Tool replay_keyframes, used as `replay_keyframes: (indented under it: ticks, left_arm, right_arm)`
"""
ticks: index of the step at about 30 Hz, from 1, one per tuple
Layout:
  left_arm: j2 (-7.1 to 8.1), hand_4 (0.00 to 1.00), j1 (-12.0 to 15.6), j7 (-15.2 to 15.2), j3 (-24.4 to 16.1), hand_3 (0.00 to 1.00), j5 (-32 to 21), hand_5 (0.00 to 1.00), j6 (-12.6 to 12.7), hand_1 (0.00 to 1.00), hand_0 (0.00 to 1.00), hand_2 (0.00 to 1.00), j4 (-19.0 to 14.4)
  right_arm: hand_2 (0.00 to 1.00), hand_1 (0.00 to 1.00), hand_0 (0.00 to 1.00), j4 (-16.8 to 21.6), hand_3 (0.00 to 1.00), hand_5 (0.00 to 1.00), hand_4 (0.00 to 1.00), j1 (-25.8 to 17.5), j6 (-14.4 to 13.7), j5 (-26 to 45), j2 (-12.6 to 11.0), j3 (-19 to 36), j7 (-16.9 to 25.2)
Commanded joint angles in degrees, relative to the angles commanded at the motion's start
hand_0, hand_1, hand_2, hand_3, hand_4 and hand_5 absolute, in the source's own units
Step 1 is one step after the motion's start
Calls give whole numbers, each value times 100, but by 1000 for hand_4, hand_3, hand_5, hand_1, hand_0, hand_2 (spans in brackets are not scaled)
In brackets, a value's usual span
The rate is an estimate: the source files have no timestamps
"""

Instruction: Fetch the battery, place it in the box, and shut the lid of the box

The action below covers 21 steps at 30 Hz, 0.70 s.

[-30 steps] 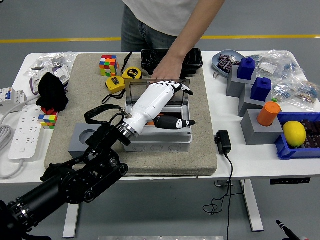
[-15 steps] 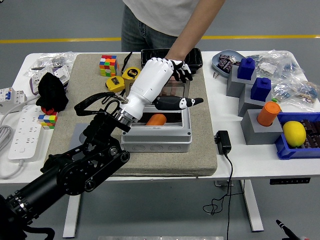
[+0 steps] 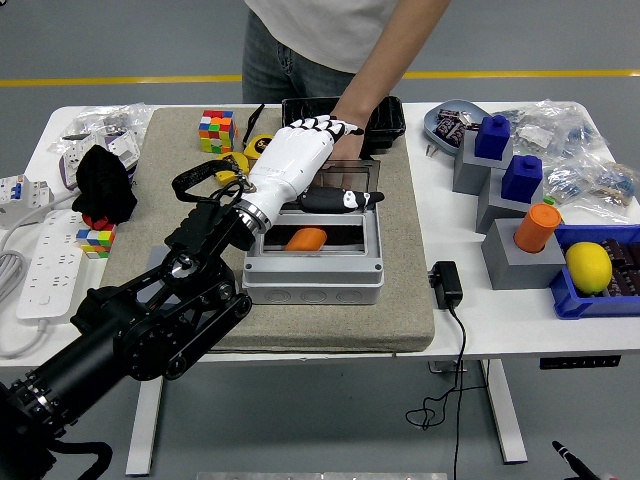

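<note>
Orange battery (image 3: 306,239) lying inside box (image 3: 312,276), long axis left-right; left hand (image 3: 300,160) hovering spread, empty, just beyond, reaching toward upright lid (image 3: 350,176); person's hand (image 3: 350,118) steadying lid behind

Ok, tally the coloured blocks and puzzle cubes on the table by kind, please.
Puzzle cubes: 2, one on the mat's far left corner and one by the power strip.
Blue blocks: 2, the far one and the near one, each on a grey stand.
Orange cylinder: 1, on a grey stand.
Total: 5
</note>
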Motion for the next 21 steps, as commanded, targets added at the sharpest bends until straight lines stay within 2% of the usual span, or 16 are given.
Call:
replay_keyframes:
  ticks: [1, 6, 7, 12, 13, 21]
  left_arm:
    - [0, 998, 8, 19, 5, 595, 5, 945, -23, 526, 477, 505, -38]
    - [0, 998, 35, 86, 37, 595, 107, 945, -69, 526, 477, 505, -90]
    - [0, 998, 40, 102, 38, 524, 111, 959, -99, 391, 388, 430, -90]
    - [0, 998, 48, 212, 7, 524, 82, 959, -357, 391, 388, 430, -1]
    - [0, 998, 51, 217, 10, 525, 79, 968, -361, 433, 377, 463, -5]
    - [3, 998, 50, 233, 33, 525, 87, 981, -348, 424, 364, 468, -129]
  right_arm:
    - [709, 705, 785, 0, 760, 998, 998, -4, 0, -10, 1, 10, -2]
    - [709, 705, 785, 0, 760, 998, 998, -16, 0, -23, -4, 23, -4]
    - [709, 705, 786, 0, 760, 998, 998, -19, 1, -25, -6, 23, -4]
    - [709, 705, 786, 0, 760, 998, 998, -19, 4, -17, -2, 10, -1]
    - [709, 705, 785, 0, 760, 998, 998, -19, 4, -9, -2, 3, 1]
    - [709, 706, 786, 0, 760, 998, 998, -22, -1, -43, -1, 51, -10]
